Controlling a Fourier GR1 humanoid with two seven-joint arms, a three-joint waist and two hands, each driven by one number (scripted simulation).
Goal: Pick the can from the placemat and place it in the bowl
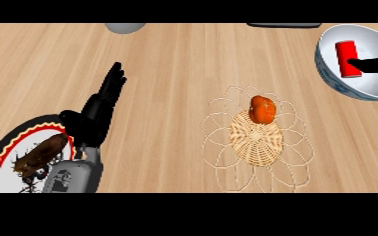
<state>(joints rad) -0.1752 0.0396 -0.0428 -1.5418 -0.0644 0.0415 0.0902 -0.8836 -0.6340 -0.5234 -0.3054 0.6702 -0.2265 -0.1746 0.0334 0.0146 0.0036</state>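
Red can (345, 59) is already inside the bowl (329, 75) at the right edge of the head view, lying against the inner wall, upper right of the woven placemat (256, 139). Right hand (365, 64): only a dark bit shows at the frame edge, touching the can on its right side; can't tell whether the fingers have hold of it or have let go.

Step, as I read it: placement, tail end. Next move calls for confirming release, then lifting the hand up out of the bowl without dragging the can along the wall or tipping the rim.

Orange-red item (262, 109) sits on the placemat's far side (not the can, leave it). Left hand (100, 107) rests open at lower left, fingers straight, holding nothing, beside a patterned plate (15, 142) with a brown item (40, 155) on it.
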